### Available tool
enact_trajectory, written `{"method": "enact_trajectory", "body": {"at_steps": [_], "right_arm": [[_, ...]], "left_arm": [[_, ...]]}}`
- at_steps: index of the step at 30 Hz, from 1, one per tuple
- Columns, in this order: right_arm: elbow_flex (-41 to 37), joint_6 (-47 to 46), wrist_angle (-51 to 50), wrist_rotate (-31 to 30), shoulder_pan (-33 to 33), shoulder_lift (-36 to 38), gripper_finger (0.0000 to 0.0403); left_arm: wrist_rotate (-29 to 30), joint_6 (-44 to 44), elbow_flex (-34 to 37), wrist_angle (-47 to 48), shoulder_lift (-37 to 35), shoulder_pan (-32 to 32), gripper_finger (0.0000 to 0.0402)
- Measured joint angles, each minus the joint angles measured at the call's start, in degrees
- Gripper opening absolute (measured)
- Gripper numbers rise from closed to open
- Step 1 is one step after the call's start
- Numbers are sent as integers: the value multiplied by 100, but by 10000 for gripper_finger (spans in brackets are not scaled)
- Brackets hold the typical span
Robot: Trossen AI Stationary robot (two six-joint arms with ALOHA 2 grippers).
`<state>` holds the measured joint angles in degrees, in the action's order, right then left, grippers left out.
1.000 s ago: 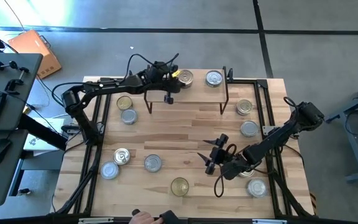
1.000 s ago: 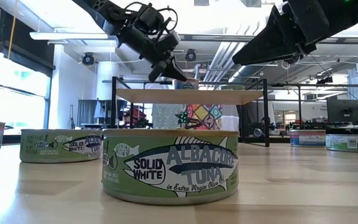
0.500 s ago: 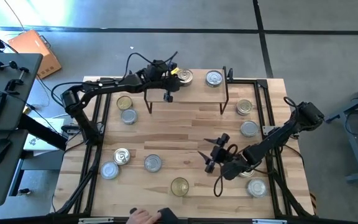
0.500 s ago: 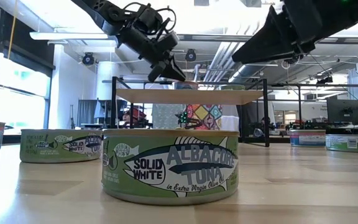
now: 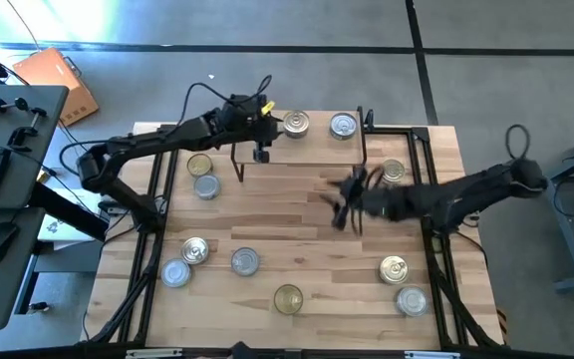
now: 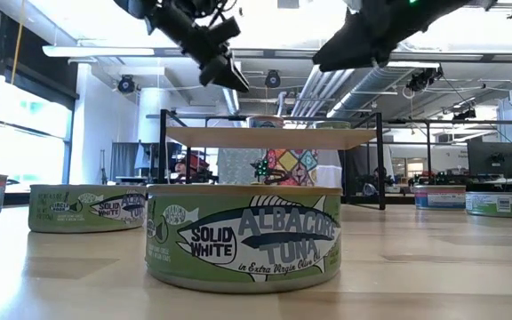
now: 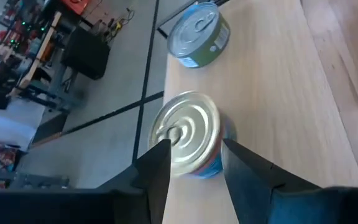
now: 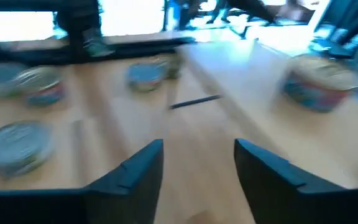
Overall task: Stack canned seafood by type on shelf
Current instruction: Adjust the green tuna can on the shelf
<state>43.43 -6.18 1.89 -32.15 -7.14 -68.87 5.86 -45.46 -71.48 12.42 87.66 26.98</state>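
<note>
The shelf (image 5: 317, 150) stands at the table's far middle, and two silver tins (image 5: 295, 124) (image 5: 343, 125) rest on their bases on its board. My left gripper (image 5: 270, 116) hovers open just left of the nearer tin and above it (image 6: 225, 71). In the left wrist view its fingers frame that pull-ring tin (image 7: 188, 134) without touching it. My right gripper (image 5: 337, 204) is open and in the air over the table's middle right, with nothing between its fingers (image 8: 197, 162). Other canned seafood lies scattered on the tabletop.
Loose tins stand at the left (image 5: 199, 165) (image 5: 205, 185), near left (image 5: 195, 249) (image 5: 175, 272) (image 5: 244, 261), near middle (image 5: 288, 297), near right (image 5: 394, 267) (image 5: 411, 299) and right (image 5: 393, 172). In the low view a green albacore tin (image 6: 243, 236) fills the foreground.
My left gripper has opened beside the tin on the shelf, risen and shifted slightly toward the table's left; the tin stays where it was. My right gripper has swung up from the near right toward the far side, uncovering a tin at the near right.
</note>
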Motion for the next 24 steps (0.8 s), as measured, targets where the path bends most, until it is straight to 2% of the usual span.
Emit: {"method": "enact_trajectory", "body": {"at_steps": [4, 7, 11, 14, 18, 21, 24], "right_arm": [[284, 440, -399, 754, 1220, 195, 137], [676, 654, -926, 959, 2038, 102, 106], [1161, 851, -1641, 1164, 3010, -121, 72], [1429, 1009, -2040, 1638, 3592, -354, 52], [1496, 1446, -2098, 2501, 4089, -755, 30], [1498, 1680, -2046, 2582, 4194, -1010, 18], [1524, 1775, -1925, 2576, 4205, -1182, 9]], "left_arm": [[-376, 337, 156, 7, -243, 224, 136], [-650, 542, 266, 3, -282, 352, 136], [-708, 778, 450, -170, -280, 357, 136], [-712, 1018, 653, -301, -278, 228, 136], [-698, 1214, 945, -504, -276, -66, 136], [-573, 1384, 1126, -549, -307, -300, 136], [-202, 1583, 1223, -652, -338, -559, 136]]}}
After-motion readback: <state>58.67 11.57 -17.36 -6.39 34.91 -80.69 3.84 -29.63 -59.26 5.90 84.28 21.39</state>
